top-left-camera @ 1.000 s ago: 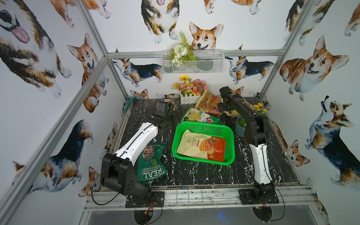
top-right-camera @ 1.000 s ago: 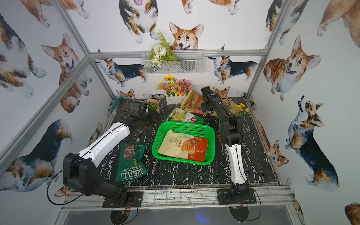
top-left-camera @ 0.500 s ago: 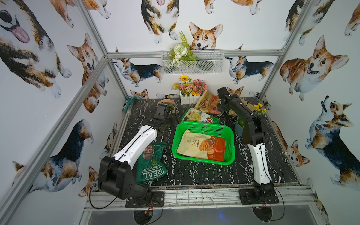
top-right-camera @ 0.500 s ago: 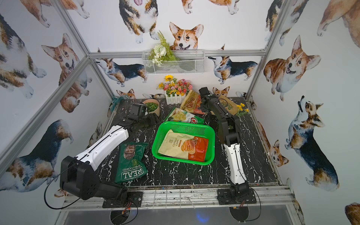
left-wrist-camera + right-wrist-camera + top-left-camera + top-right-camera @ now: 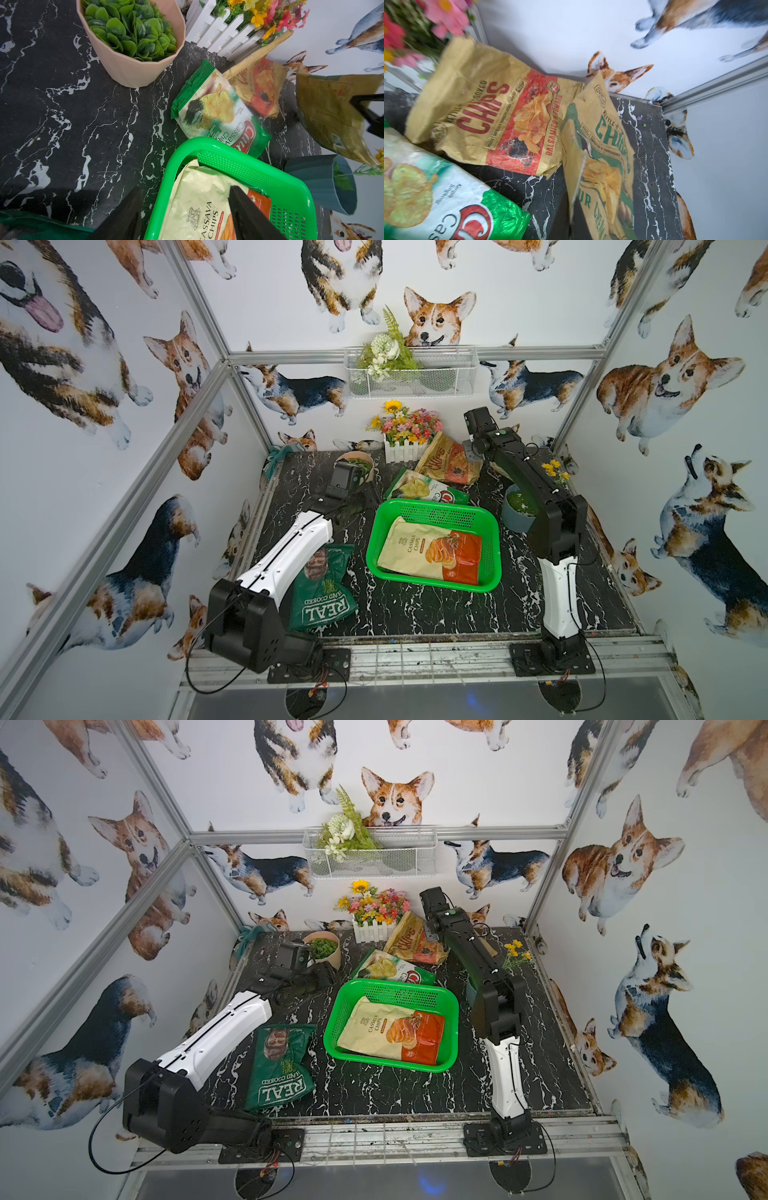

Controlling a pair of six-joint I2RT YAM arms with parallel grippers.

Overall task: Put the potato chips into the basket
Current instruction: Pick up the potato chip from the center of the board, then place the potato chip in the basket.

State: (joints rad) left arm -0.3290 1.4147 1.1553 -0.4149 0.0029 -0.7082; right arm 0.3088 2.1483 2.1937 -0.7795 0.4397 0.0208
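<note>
Four of five crinkly chip bags lie outside the bright green perforated plastic basket (image 5: 432, 510), which sits mid-desk holding only the cream-and-orange cassava bag (image 5: 428, 556). The right pincer (image 5: 359, 106) is pressed together on a thin edge of the tan bag with green "CHIPS" lettering (image 5: 602, 145), holding it tilted near the far right corner of the black marble desk (image 5: 415, 614).

The pinch looks slight. A swing toward the basket could let the slick bag slide out. It could also drag against the tan bag with red "CHIPS" lettering (image 5: 449, 460) just beside it, or against the blue-grey plant pot (image 5: 513, 518) between corner and basket. The basket is barely one bag wide and already occupied, so a skewed drop may leave the bag draped over the rim.

The left pincer (image 5: 185, 188), spread and empty, hovers over the basket's far left corner, where it could meet the incoming arm. The right arm stretches to the back with its elbow raised above the pot and its wrist bent down. The left arm reaches forward low, above the dark green "REAL" bag (image 5: 324, 593). The green-white "Chuba" bag (image 5: 419, 489) lies against the basket's far rim.
</note>
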